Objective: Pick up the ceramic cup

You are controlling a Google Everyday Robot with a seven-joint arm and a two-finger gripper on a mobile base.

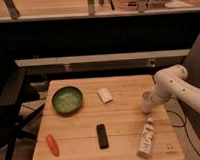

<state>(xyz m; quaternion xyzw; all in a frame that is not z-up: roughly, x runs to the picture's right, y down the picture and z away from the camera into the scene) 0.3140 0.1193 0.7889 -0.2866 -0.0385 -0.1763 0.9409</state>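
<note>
The gripper is seen at the right side of the tabletop. How wide it is cannot be told. The cup is right at the gripper. The bottle is found below it, and the green bowl far left.

No legible text on anything here.

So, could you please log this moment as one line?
tool: at cup | bowl: left | bottle: front
</note>
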